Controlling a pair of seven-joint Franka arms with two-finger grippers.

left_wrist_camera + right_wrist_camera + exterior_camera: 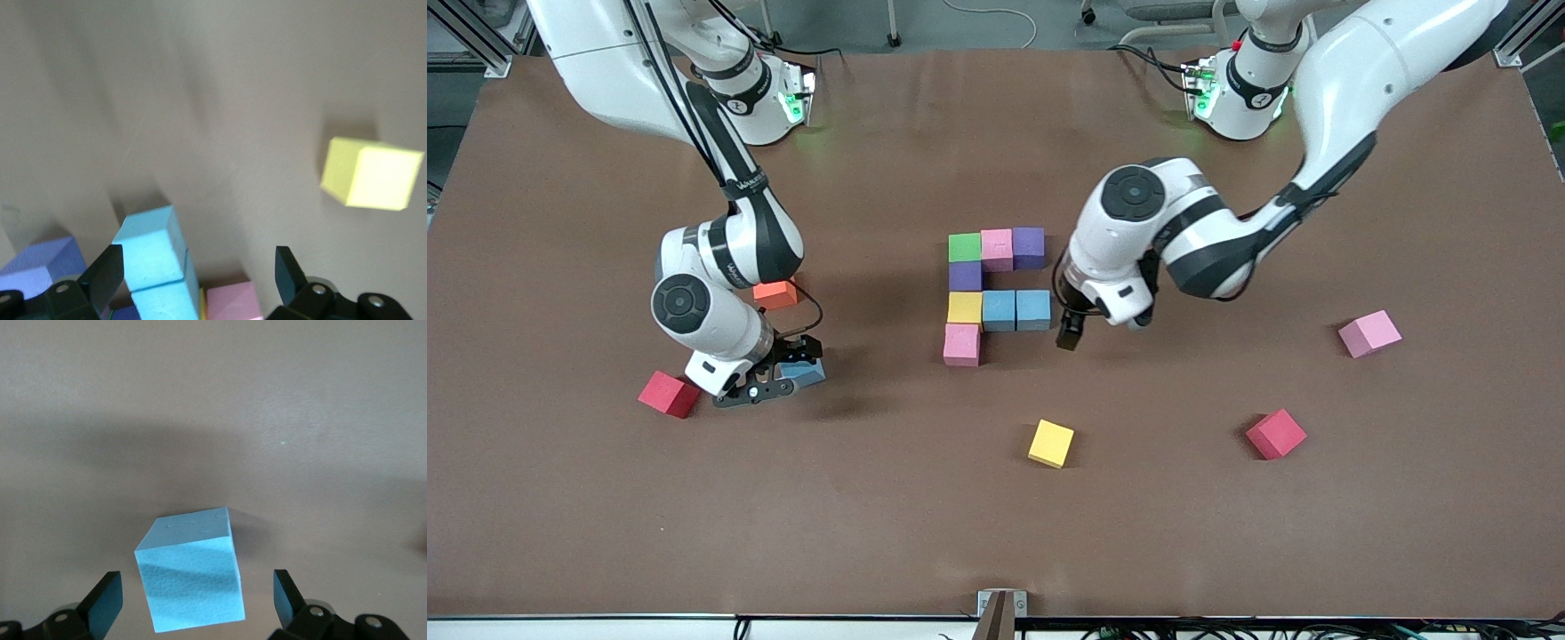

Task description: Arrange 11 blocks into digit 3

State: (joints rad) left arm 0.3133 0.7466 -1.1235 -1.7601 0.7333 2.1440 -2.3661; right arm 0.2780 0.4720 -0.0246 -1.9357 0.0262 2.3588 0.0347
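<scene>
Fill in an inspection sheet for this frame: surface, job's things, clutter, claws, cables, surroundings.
Surface: brown table, bare between items.
Job's things: partial figure of eight touching cubes; loose yellow cube, pink cube, two red cubes, blue cube.
Clutter: orange cube.
Claws: left claw open beside the figure; right claw open above the blue cube.
Cables: black leads by the bases.
Surroundings: metal frame at the corners.

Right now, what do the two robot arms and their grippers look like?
Both arms are glossy white with black joint bands and round dark grey joint caps; thin black cables run along them, and green lights glow at their bases. The left gripper and right gripper are black, with flat black fingers.
</scene>
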